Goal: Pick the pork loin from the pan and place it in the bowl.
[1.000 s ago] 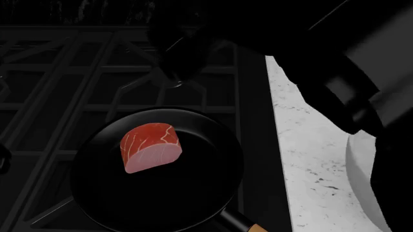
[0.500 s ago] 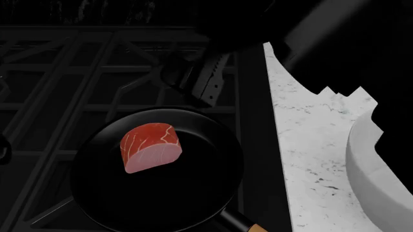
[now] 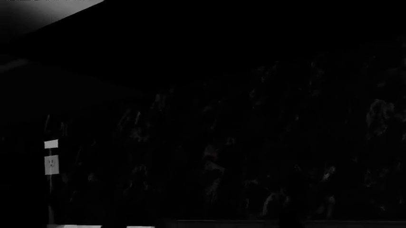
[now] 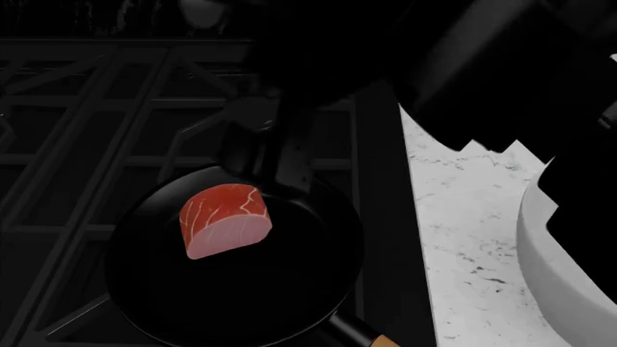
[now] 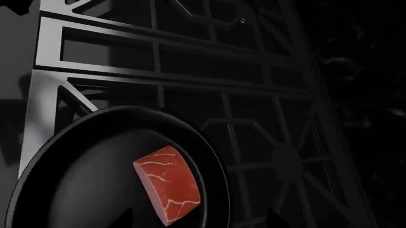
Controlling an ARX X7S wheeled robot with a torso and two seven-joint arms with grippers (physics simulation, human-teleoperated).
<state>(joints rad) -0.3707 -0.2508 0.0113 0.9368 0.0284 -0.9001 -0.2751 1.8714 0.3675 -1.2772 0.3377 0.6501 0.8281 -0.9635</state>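
The pork loin [image 4: 227, 220], red on top with a pale pink cut side, lies in the far left part of the black pan [image 4: 144, 296]. The pan's tan handle [image 4: 388, 342] points to the near right. My right gripper [image 4: 259, 160] is a dark shape hanging over the pan's far rim, just behind and right of the meat, not touching it. In the right wrist view the pork loin [image 5: 170, 190] lies in the pan [image 5: 76, 161] between faint dark fingertips that stand apart. The light grey bowl [image 4: 568, 275] stands at the right edge. My left gripper is out of view.
The pan sits on a black stove grate [image 4: 106, 123]. A white marbled counter [image 4: 453, 217] runs along the stove's right side and carries the bowl. My right arm [image 4: 482, 65] crosses the upper right. The left wrist view shows only a dark wall with a white outlet [image 3: 51, 164].
My right gripper has swung left and down from above the grate to the pan's far rim, closer to the pork loin. More of the bowl is uncovered. The meat and pan have not moved.
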